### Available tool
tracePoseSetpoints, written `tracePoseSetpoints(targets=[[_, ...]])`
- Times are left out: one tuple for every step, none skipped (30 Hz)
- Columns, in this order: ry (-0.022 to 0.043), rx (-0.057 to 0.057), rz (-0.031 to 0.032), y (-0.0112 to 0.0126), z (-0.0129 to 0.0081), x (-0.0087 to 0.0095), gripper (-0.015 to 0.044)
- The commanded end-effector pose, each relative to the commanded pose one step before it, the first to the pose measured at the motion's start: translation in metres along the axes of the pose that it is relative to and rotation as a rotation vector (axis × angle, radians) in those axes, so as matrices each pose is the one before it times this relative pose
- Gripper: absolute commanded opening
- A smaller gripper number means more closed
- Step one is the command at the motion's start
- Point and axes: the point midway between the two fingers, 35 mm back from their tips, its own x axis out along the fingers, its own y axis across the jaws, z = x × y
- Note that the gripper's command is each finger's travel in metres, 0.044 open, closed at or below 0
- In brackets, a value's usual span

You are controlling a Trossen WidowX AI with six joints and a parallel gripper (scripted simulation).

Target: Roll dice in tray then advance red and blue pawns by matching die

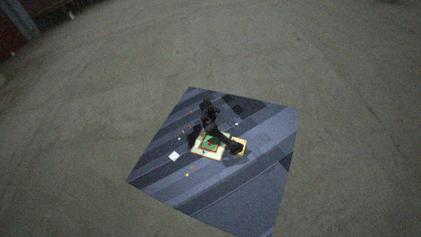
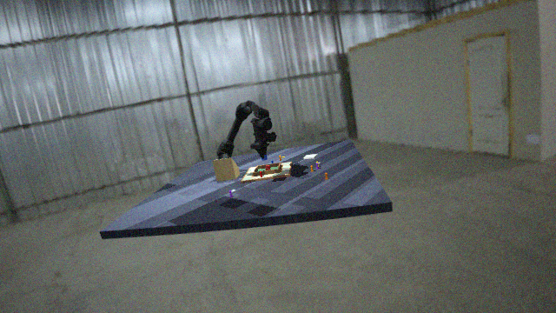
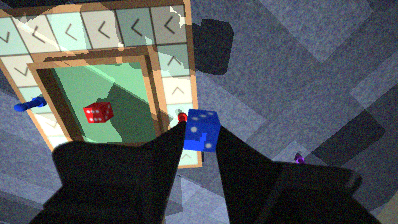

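My gripper is shut on the blue die and holds it in the air over the right edge of the game board. The red die lies on the green floor of the wood-rimmed tray in the board's middle. The red pawn stands on an arrow square just left of the held die, half hidden by my finger. The blue pawn stands at the board's left edge in the wrist view.
A tan box stands beside the board at the arm's base. A white card and several small loose pawns, among them a purple one and an orange one, are scattered on the striped mat.
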Motion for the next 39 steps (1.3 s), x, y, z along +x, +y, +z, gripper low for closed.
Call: tracePoseSetpoints(targets=[[0.00411, 0.1332, 0.00791, 0.01182, -0.00032, 0.00525, 0.0], [-0.00009, 0.0288, -0.00009, 0.00236, 0.00002, 0.00058, 0.0], [-0.00008, 0.0288, -0.00007, 0.00235, -0.00007, 0.00059, 0.0], [-0.00007, 0.0288, -0.00004, 0.00235, -0.00016, 0.0006, 0.0], [-0.00007, 0.0288, -0.00002, 0.00234, -0.00024, 0.0006, 0.0], [-0.00006, 0.0288, 0.0, 0.00232, -0.00033, 0.00061, 0.0], [-0.00004, 0.0288, 0.00003, 0.00231, -0.00041, 0.00061, 0.0], [-0.00003, 0.0288, 0.00005, 0.00229, -0.0005, 0.00062, 0.0], [-0.00002, 0.0288, 0.00007, 0.00227, -0.00058, 0.00062, 0.0], [0.0, 0.0288, 0.00009, 0.00224, -0.00066, 0.00063, 0.0], [0.00002, 0.0288, 0.00011, 0.00221, -0.00074, 0.00064, 0.0], [0.00003, 0.0288, 0.00012, 0.00218, -0.00083, 0.00064, 0.0], [0.00005, 0.0288, 0.00014, 0.00214, -0.0009, 0.00065, 0.0], [0.00007, 0.0288, 0.00015, 0.00211, -0.00098, 0.00065, 0.0], [0.0001, 0.0288, 0.00017, 0.00207, -0.00106, 0.00066, 0.0], [0.00012, 0.0288, 0.00018, 0.00202, -0.00113, 0.00066, 0.0], [0.00014, 0.0287, 0.00019, 0.00198, -0.00121, 0.00067, 0.0], [0.00017, 0.0287, 0.0002, 0.00193, -0.00128, 0.00067, 0.0], [0.00019, 0.0287, 0.00021, 0.00188, -0.00135, 0.00068, 0.0], [0.00022, 0.0287, 0.00022, 0.00182, -0.00141, 0.00068, 0.0], [0.00025, 0.0287, 0.00022, 0.00177, -0.00148, 0.00069, 0.0], [0.00027, 0.0287, 0.00022, 0.00171, -0.00154, 0.00069, 0.0], [0.0003, 0.0287, 0.00023, 0.00165, -0.0016, 0.0007, 0.0], [0.00033, 0.0287, 0.00023, 0.00159, -0.00166, 0.0007, 0.0], [0.00036, 0.0287, 0.00022, 0.00152, -0.00171, 0.00071, 0.0], [0.00039, 0.0287, 0.00022, 0.00146, -0.00177, 0.00071, 0.0], [0.00042, 0.0287, 0.00022, 0.00139, -0.00182, 0.00072, 0.0], [0.00045, 0.0287, 0.00021, 0.00132, -0.00187, 0.00072, 0.0], [0.00048, 0.0287, 0.0002, 0.00125, -0.00191, 0.00073, 0.0], [0.0005, 0.0287, 0.00019, 0.00117, -0.00195, 0.00073, 0.0], [0.00053, 0.0287, 0.00018, 0.0011, -0.00199, 0.00074, 0.0], [0.00056, 0.0287, 0.00017, 0.00102, -0.00203, 0.00074, 0.0], [0.00059, 0.0287, 0.00015, 0.00094, -0.00206, 0.00075, 0.0], [0.00062, 0.0287, 0.00013, 0.00086, -0.00209, 0.00075, 0.0], [0.00065, 0.0287, 0.00012, 0.00078, -0.00212, 0.00076, 0.0], [0.00067, 0.0287, 0.00009, 0.0007, -0.00215, 0.00076, 0.0], [0.0007, 0.0286, 0.00007, 0.00062, -0.00217, 0.00076, 0.0], [0.00073, 0.0287, 0.00005, 0.00054, -0.00219, 0.00077, 0.0], [0.00075, 0.0286, 0.00002, 0.00046, -0.0022, 0.00077, 0.0]])
